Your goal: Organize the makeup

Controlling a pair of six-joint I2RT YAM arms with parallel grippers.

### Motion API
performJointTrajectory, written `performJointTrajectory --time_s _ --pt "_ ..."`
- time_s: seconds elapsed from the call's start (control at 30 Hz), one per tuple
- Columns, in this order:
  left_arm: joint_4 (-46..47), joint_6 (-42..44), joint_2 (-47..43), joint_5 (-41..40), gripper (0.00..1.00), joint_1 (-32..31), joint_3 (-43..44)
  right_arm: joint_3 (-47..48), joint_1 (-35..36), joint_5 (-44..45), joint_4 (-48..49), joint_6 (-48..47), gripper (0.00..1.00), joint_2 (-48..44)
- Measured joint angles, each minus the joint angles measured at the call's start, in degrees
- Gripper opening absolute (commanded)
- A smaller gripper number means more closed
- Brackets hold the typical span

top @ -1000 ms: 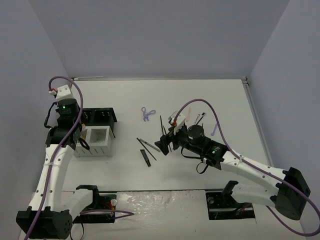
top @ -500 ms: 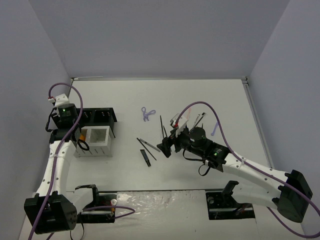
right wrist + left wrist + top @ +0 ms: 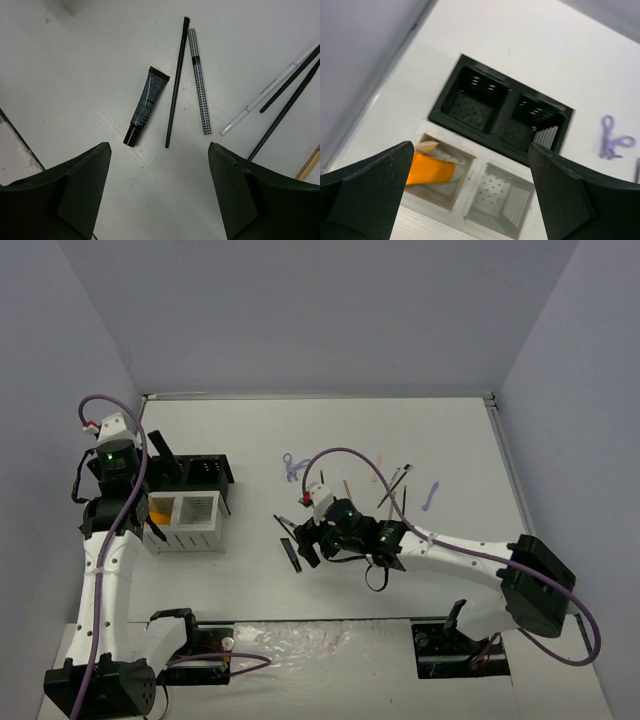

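Note:
My left gripper (image 3: 160, 495) (image 3: 470, 200) is open and empty above the organizer. An orange tube (image 3: 427, 170) (image 3: 160, 508) lies in the organizer's left white compartment with a tan piece (image 3: 426, 146) beside it. My right gripper (image 3: 297, 540) (image 3: 160, 200) is open and empty, low over the table. Ahead of it lie a black tube (image 3: 146, 104), a thin black brush (image 3: 176, 82), a checkered pencil (image 3: 200, 80), a white pencil (image 3: 270, 87) and black sticks (image 3: 287, 107). A purple scissor-like tool (image 3: 292, 468) (image 3: 611, 142) and a lilac tool (image 3: 430, 497) lie farther back.
The slotted organizer has a black half (image 3: 212, 472) (image 3: 512, 90) and a white half (image 3: 192, 538) (image 3: 479, 159); the right white compartment and both black ones look empty. Grey walls close the left, back and right sides. A tan stick (image 3: 309, 162) lies at the right wrist view's edge.

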Motion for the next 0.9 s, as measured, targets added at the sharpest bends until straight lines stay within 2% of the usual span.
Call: performJointTrajectory --time_s 0.13,0.23,0.37,0.57,0.77,0.87,0.9 --pt "-1.18 -0.72 0.08 8.46 0.97 -0.18 1.05 3.83 4.92 3.59 -1.77 3.01 0.69 8.13" --pt "-2.82 -0.75 0.36 12.98 0.97 -1.2 0.95 6.6 8.35 6.56 -2.91 5.55 0.62 13.28" --pt "-3.13 -0.75 -0.29 16.27 0.97 -4.04 -0.08 10.88 11.16 10.19 -4.25 9.2 0.57 19.66" --pt "-4.77 -0.84 -3.05 18.08 0.97 -9.83 -0.59 13.78 11.67 14.63 -6.41 13.91 0.48 25.57" --pt "-5.28 -1.81 -5.34 18.19 0.97 -11.75 -1.42 14.81 11.76 17.38 -7.3 16.76 0.26 27.19" --pt "-5.48 -2.71 -5.56 18.91 0.97 -12.33 -2.14 15.24 11.92 18.3 -7.52 17.24 0.04 27.56" --pt "-5.45 -3.17 -5.57 19.38 0.97 -12.58 -2.45 15.29 11.98 18.54 -7.59 17.35 0.02 27.58"
